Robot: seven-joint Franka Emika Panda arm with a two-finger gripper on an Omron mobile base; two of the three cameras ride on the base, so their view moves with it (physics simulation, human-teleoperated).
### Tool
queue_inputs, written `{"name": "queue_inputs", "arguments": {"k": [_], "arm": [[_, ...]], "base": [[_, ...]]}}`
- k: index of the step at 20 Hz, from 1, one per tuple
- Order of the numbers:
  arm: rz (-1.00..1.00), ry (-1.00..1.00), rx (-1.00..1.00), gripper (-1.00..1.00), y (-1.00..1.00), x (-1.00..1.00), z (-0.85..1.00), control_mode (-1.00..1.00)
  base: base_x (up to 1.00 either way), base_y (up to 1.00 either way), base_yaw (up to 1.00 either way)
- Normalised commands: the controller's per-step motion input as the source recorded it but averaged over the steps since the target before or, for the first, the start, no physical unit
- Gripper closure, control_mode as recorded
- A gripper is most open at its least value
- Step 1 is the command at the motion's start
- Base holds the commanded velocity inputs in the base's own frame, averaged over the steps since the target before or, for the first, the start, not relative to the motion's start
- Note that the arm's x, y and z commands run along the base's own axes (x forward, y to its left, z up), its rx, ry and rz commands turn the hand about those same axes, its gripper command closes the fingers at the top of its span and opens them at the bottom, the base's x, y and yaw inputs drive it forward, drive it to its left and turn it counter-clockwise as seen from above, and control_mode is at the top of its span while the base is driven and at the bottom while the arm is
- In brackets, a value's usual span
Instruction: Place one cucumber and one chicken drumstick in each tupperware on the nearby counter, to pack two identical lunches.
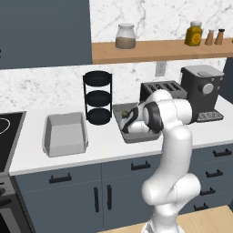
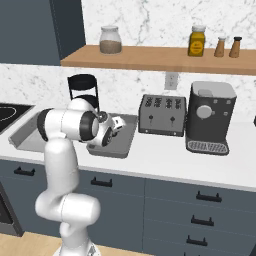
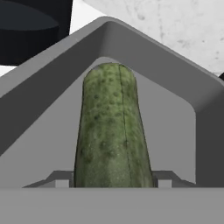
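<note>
A bumpy green cucumber (image 3: 111, 131) lies lengthwise in the corner of a grey tupperware (image 3: 166, 83), its far end close to the rounded wall. My gripper (image 3: 113, 181) is down inside this tray with a fingertip on each side of the cucumber. From the base, this is the right tupperware (image 1: 124, 132) on the white counter (image 1: 104, 148), with my hand (image 1: 130, 121) lowered into it. A second tupperware (image 1: 66, 134) stands to the left with nothing inside. In the right base view the gripper (image 2: 116, 123) is over the tray (image 2: 117, 146).
A black tiered rack (image 1: 98, 97) stands between the trays. To their right are a toaster (image 1: 161, 88) and a coffee machine (image 1: 202, 91). A black stovetop (image 1: 8, 132) borders the counter at the left. A wooden shelf (image 1: 159, 49) carries jars.
</note>
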Motion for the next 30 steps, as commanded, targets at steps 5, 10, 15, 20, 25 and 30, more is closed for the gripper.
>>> {"name": "queue_inputs", "arguments": {"k": [5,10,15,20,25,30], "arm": [[0.00,-0.10,0.03,-1.00,-0.30,0.00,0.41,-1.00],[0.00,-0.16,0.06,-1.00,-0.09,-0.41,0.85,-1.00],[0.00,-0.10,0.12,-1.00,-0.11,-0.95,0.81,-1.00],[0.00,-0.03,0.18,-1.00,-0.33,-0.98,0.94,-1.00],[-0.04,0.00,0.15,-1.00,-0.22,-0.84,0.91,-1.00],[-0.03,0.00,0.04,-1.00,-0.12,-0.95,0.09,-1.00]], "base": [[0.00,0.00,0.00],[0.00,0.00,0.00],[0.00,0.00,0.00],[0.00,0.00,0.00],[0.00,0.00,0.00],[0.00,0.00,0.00]]}}
